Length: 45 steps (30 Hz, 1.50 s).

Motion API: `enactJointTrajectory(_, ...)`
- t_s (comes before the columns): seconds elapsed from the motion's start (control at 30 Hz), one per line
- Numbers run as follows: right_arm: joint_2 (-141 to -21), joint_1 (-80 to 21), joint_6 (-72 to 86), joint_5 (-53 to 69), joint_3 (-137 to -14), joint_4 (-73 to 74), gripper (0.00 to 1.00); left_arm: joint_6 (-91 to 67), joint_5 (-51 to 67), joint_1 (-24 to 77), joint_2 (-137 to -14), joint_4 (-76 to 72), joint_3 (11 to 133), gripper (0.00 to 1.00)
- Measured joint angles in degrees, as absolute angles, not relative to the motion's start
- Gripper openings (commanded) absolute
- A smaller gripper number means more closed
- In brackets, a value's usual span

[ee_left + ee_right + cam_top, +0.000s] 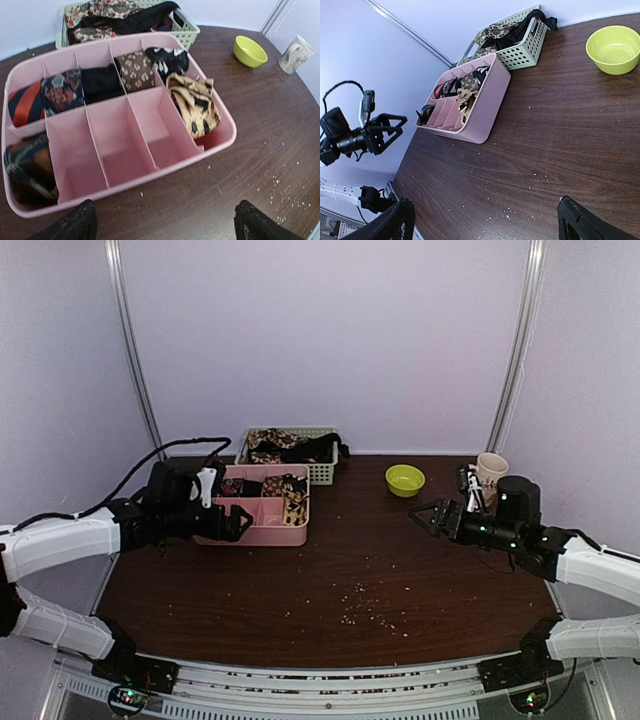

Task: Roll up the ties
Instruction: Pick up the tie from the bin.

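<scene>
Several rolled ties fill the back compartments of a pink divided tray (pixel 165 172); a tan one with black spots (pixel 195 102) sits loosely at its right end. Unrolled ties (pixel 285 443), patterned and black, lie heaped in a pale green basket (pixel 322 472) behind the tray. My left gripper (pixel 240 523) hovers at the tray's near-left side, open and empty, its fingertips (pixel 80 222) wide apart. On the right side of the table my right gripper (pixel 420 517) is also open, holds nothing, and points left toward the tray (pixel 487 112).
A yellow-green bowl (pixel 404 479) and a beige mug (pixel 490 472) stand at the back right. Pale crumbs (pixel 370 608) are scattered on the dark wooden table (pixel 330 570) near the front middle. Three front compartments of the tray (pixel 125 140) hold nothing.
</scene>
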<state>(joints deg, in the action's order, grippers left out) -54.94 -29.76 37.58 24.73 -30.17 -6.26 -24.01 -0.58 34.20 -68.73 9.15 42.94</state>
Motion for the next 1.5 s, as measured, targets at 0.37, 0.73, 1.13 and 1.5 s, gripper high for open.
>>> enactJointTrajectory(0.37,-55.35,-29.74,37.91,26.09,-28.99,-6.31,1.00,-21.08,-2.85,29.50,-98.17,17.06,88.25,0.98)
enactJointTrajectory(0.73,-53.10,-29.43,39.18,25.93,-27.18,-6.31,1.00,-35.03,0.14,24.77,-126.50,20.03,119.74,0.98)
enactJointTrajectory(1.13,-52.36,-29.21,39.64,25.50,-26.09,-6.28,1.00,-53.60,2.57,22.57,-148.66,16.73,138.96,0.98)
enactJointTrajectory(1.5,-51.05,-29.12,41.15,23.66,-25.98,-6.13,1.00,-64.60,3.62,21.23,-159.61,10.59,147.94,0.98)
